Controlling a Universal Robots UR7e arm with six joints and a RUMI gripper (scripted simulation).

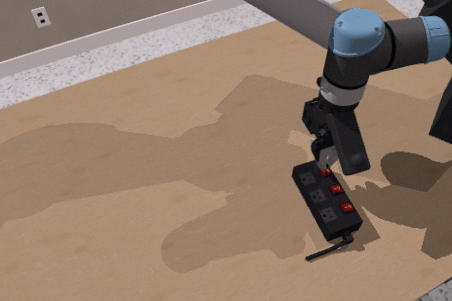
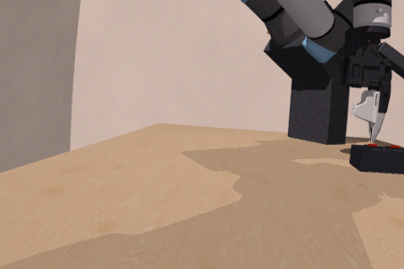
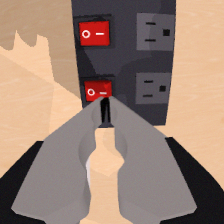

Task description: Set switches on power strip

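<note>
The black power strip (image 1: 327,228) (image 2: 375,161) (image 3: 125,60) lies face up on the wooden table (image 1: 125,104), its cable (image 1: 330,249) at the near end. It has three red switches. My gripper (image 1: 323,167) (image 2: 373,141) (image 3: 106,99) is shut with nothing between the fingers. Its tips rest at the edge of the switch farthest from the cable (image 1: 326,172) (image 3: 97,92). The middle switch (image 1: 336,189) (image 3: 94,34) and the switch nearest the cable (image 1: 347,208) are untouched. I cannot tell which way each rocker is tipped.
The robot's dark base (image 2: 317,115) stands at the back of the table behind the strip. A wall outlet (image 1: 40,16) sits on the far wall. The arm's shadow falls across the table.
</note>
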